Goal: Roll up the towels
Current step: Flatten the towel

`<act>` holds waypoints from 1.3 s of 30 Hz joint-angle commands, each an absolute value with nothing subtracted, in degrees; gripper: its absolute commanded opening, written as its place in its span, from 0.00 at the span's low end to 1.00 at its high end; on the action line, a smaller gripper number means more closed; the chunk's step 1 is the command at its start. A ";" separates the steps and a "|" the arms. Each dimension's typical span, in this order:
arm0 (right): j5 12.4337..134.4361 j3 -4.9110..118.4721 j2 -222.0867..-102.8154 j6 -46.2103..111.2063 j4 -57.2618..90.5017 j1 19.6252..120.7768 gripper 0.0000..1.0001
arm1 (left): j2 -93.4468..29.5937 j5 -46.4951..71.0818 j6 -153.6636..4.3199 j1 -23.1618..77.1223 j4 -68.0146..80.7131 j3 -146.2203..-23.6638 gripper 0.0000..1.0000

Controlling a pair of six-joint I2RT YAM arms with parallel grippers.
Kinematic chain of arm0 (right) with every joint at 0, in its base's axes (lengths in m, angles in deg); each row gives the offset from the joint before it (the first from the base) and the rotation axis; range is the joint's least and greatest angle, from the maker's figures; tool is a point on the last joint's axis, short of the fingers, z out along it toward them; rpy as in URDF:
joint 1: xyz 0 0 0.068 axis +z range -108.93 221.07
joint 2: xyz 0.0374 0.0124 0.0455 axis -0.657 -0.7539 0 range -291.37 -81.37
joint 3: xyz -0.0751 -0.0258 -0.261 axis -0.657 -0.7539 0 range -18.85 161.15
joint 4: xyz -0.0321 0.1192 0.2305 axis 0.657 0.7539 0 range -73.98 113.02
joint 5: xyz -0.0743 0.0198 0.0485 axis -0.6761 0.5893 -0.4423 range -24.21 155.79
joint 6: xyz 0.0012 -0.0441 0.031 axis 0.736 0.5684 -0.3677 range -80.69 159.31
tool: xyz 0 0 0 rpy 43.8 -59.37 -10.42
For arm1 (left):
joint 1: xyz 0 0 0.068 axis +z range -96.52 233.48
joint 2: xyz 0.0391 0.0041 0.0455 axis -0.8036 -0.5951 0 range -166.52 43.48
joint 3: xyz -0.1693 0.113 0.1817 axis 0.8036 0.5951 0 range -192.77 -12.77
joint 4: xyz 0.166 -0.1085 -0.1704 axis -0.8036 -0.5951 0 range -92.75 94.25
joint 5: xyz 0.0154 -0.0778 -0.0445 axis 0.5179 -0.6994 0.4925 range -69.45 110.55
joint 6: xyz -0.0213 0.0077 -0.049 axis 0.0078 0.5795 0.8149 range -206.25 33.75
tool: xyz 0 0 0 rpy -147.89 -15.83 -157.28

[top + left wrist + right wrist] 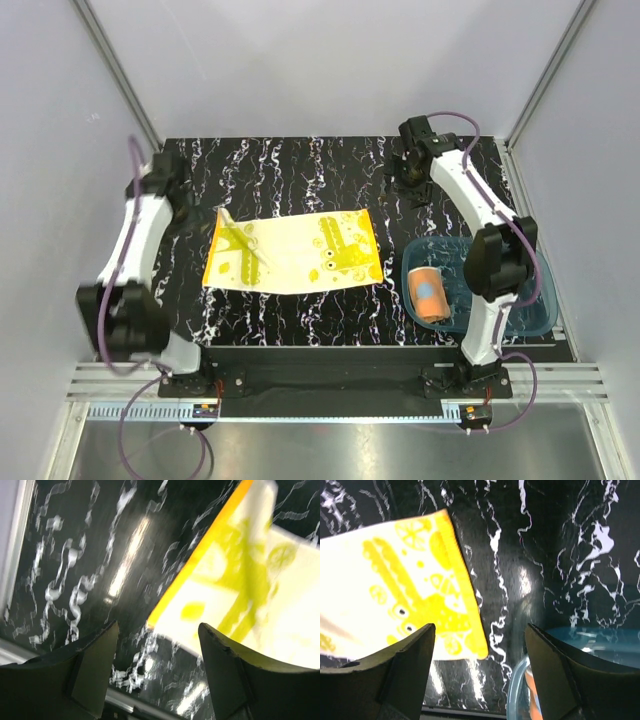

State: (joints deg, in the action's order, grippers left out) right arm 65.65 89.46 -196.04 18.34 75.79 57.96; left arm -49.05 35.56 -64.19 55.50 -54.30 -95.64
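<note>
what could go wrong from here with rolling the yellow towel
1. The yellow towel has its far left corner folded over, so a roll begun there by the open left gripper may come out lopsided.
2. The tray, which holds the rolled orange towel, sits close beside the yellow towel's right edge. The open right gripper might knock its rim when reaching for that edge.

Bright overhead light, glare streaks on the table, motion blur at left wrist, washed-out yellow towel.
</note>
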 commanded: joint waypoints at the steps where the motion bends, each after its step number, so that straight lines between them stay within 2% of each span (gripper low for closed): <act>1: 68.34 84.34 -189.31 19.36 70.87 58.30 0.79 | -36.35 27.97 -60.68 58.74 -49.91 -81.92 0.69; 4: 70.27 78.28 -184.92 19.01 69.29 58.30 0.79 | -27.91 22.85 -58.83 60.50 -47.01 -72.41 0.69; 7: 71.07 72.65 -180.87 18.83 67.36 58.30 0.79 | -26.57 13.81 -58.74 64.45 -42.87 -66.58 0.69; 12: 71.59 68.16 -177.96 19.10 66.74 58.30 0.79 | -27.36 10.63 -57.60 66.92 -35.94 -60.24 0.68; 39: 73.18 66.75 -179.81 20.24 65.77 58.30 0.76 | -32.37 23.54 -45.38 67.01 -21.77 -49.33 0.55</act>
